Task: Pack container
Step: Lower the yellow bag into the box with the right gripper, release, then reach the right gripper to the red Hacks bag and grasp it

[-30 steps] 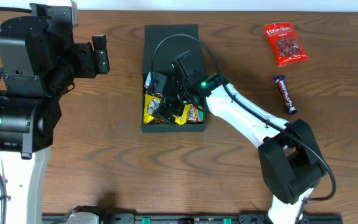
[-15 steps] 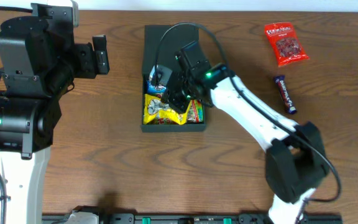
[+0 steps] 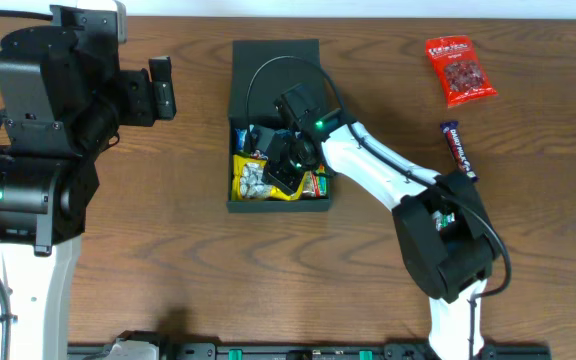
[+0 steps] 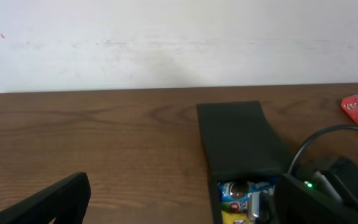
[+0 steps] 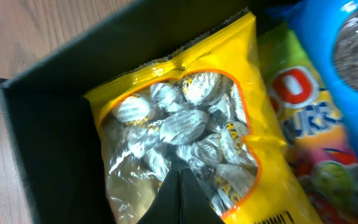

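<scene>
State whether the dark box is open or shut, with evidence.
Open: the container has its lid lying flat behind it, and the yellow bag shows inside.

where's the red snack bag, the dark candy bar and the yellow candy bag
red snack bag (image 3: 460,70): overhead view, middle of the bag's front
dark candy bar (image 3: 458,152): overhead view, middle of the wrapper
yellow candy bag (image 5: 173,124): right wrist view, clear window over the wrapped candies

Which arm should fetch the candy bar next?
Right, I'd say. The candy bar lies right of the container, close beside the right arm; the left hand sits beyond the container's left side.
</scene>
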`<state>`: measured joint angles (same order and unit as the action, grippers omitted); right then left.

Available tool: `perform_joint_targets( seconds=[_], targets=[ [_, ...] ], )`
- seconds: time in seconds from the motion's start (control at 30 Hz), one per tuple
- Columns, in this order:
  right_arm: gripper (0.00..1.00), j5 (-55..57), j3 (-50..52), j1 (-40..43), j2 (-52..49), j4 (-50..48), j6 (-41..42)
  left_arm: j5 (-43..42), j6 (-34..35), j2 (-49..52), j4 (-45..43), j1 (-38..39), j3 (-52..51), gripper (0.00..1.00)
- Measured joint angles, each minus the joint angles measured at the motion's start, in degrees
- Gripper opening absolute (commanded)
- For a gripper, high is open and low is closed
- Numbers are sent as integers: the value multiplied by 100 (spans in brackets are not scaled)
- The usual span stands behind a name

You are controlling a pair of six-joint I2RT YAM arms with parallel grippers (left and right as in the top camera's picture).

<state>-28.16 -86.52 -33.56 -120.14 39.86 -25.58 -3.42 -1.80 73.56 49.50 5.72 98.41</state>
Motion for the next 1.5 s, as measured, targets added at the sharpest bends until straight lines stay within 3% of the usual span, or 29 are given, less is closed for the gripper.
perform_joint_targets(
  seconds=[0.27,0.5,0.7,0.87,0.97,1.0,1.03,1.13,1.33,1.5],
  targets=[
    [1,-101,-197,9,-83,208,-17,-2,-20,0,4,0,0,95],
    [1,-15,-1266,380,315,269,-22,-2,-46,0,9,0,0,95],
    [2,1027,-1762,1985,1436,-317,37,-50,-146,35,4,0,0,95],
    [8,1360,-1753,3246,1182,-527,138,-426,-275,415,-76,2,0,95],
    [16,1434,-1725,3735,846,-756,236,-739,-299,841,-225,2,0,95],
    [23,1456,-1716,3862,730,-852,278,-833,-302,1005,-289,2,0,95],
    [43,1464,-1711,4013,575,-1032,299,-920,-299,1196,-350,7,0,95],
    [80,1504,-1690,4332,52,-1744,575,-1104,-245,1858,-546,57,0,95],
    [98,1775,-1685,4544,-966,-3014,1307,-1174,188,2634,-750,306,0,95],
    [99,1845,-1685,4544,-1473,-3237,1478,-1187,487,2712,-802,313,0,95]
  ],
)
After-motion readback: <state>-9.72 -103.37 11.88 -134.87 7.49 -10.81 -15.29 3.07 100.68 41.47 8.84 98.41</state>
